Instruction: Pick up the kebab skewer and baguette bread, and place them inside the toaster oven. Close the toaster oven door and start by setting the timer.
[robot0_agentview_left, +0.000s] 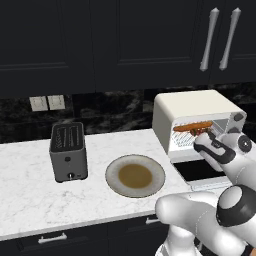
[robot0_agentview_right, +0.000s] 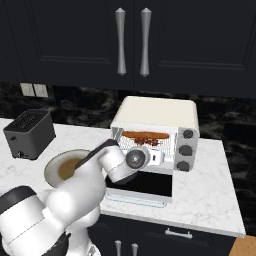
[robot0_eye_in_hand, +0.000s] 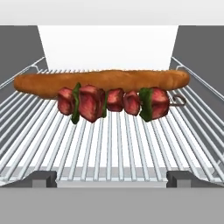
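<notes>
Orange-brown and smooth, the baguette bread (robot0_eye_in_hand: 103, 81) lies across the wire rack (robot0_eye_in_hand: 109, 144) inside the toaster oven (robot0_agentview_left: 192, 107), stretching from the left to the right of the hand view in its upper half. Just in front of the loaf, touching or nearly touching it, the kebab skewer (robot0_eye_in_hand: 114, 103) lies parallel, with red meat chunks and green pieces threaded on it and a small metal loop at its right end. At the bottom of the hand view the end effector (robot0_eye_in_hand: 112, 179) stands wide open with nothing between its fingertips (robot0_eye_in_hand: 40, 178), at the front edge of the rack and apart from both foods. In the left base view the oven sits at the right of the frame on the white marble surface (robot0_agentview_left: 30, 200), with the toaster oven door (robot0_agentview_left: 200, 172) folded down flat and the arm's hand at the opening. Left of it, at centre, lies a pale plate (robot0_agentview_left: 135, 176) with a brown middle, and farther left stands a grey two-slot toaster (robot0_agentview_left: 68, 151). In the right base view the dark knobs (robot0_agentview_right: 186, 150) run down the oven's right side.
</notes>
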